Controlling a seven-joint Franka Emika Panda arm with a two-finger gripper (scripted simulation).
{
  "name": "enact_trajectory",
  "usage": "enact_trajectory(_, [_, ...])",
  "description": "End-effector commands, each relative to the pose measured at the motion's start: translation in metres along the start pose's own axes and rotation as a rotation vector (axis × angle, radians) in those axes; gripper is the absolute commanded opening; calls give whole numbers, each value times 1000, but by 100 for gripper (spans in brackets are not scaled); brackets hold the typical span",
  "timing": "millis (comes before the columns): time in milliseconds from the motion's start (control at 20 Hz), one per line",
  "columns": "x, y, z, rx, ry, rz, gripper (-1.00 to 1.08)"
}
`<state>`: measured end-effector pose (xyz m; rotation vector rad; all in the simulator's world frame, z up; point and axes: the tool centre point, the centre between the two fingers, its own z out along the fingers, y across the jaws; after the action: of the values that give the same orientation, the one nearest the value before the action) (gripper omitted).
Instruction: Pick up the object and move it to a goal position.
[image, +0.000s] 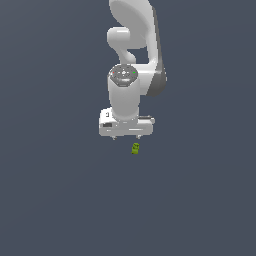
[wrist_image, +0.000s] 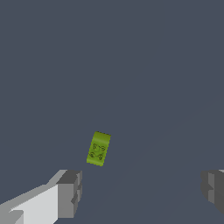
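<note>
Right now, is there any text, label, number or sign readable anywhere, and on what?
None can be read.
Green piece: darker green marks on its face, too small and blurred to read.
Arm: small red and green dots on its round cap, no letters.

Table (image: 55, 200): flat, uniform dark slate-blue surface, fills both views, no edge visible. One item lying on it: object (image: 135, 148), tiny lime-green blocky piece, darker green marks on upper face, seen also in wrist view (wrist_image: 99, 148). Elongated shape, slightly tilted off the vertical in both pictures. Rests alone, bare table all round.
</note>
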<state>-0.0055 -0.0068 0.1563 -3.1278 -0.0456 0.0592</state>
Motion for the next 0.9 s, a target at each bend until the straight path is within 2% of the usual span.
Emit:
enact_trajectory(0, [0, -2, 2, 0, 0, 4, 100])
enact_trajectory(350, [-4, -12, 23, -2, 8, 59, 100])
enact_trajectory(850, [-19, -37, 74, -7, 29, 201, 100])
